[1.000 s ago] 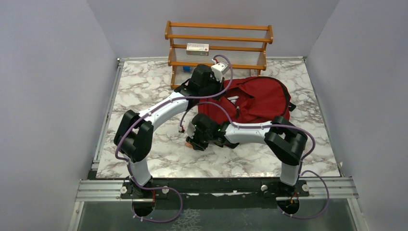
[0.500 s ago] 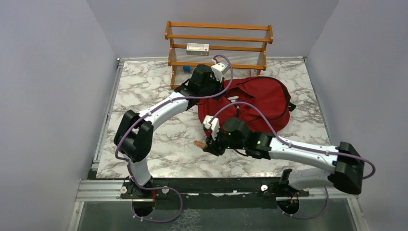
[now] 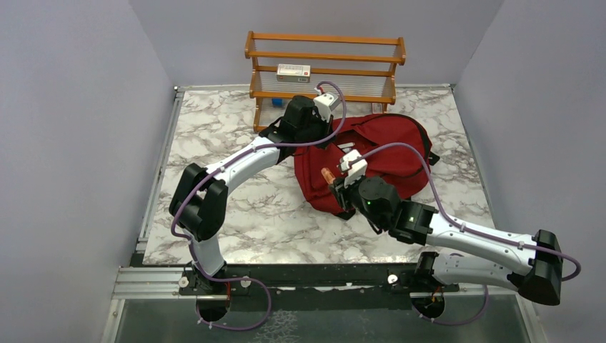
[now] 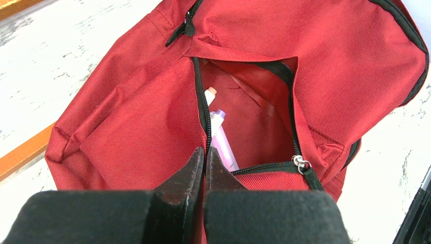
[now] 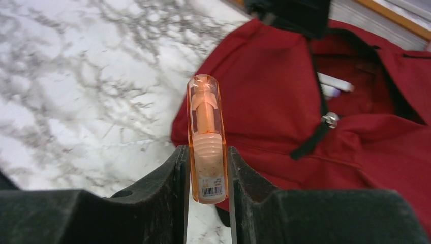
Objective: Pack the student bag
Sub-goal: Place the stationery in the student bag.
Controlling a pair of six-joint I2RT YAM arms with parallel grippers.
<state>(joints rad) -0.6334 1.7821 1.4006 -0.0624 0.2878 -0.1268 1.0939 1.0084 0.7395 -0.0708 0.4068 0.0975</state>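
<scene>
The dark red student bag (image 3: pixel 382 153) lies on the marble table, and its front pocket is unzipped. My left gripper (image 3: pixel 323 140) is shut on the pocket's zipper edge (image 4: pixel 205 161) and holds the pocket (image 4: pixel 244 122) open. A pink pen (image 4: pixel 221 137) and a white pen lie inside. My right gripper (image 3: pixel 333 180) is shut on an orange translucent stick-shaped item (image 5: pixel 206 122), held above the bag's near left edge (image 5: pixel 264 101). That item also shows in the top view (image 3: pixel 328 174). The pocket opening (image 5: pixel 350 76) is beyond it, to the right.
A wooden rack (image 3: pixel 325 64) stands at the back edge behind the bag, with a small white box (image 3: pixel 294 71) on its shelf and a small blue thing (image 3: pixel 277 102) below. The left arm (image 3: pixel 236 164) arches over the table's left half.
My right arm has lifted the orange item off the table in front of the bag and carried it back and right, over the bag's near edge. The left arm has stayed still.
</scene>
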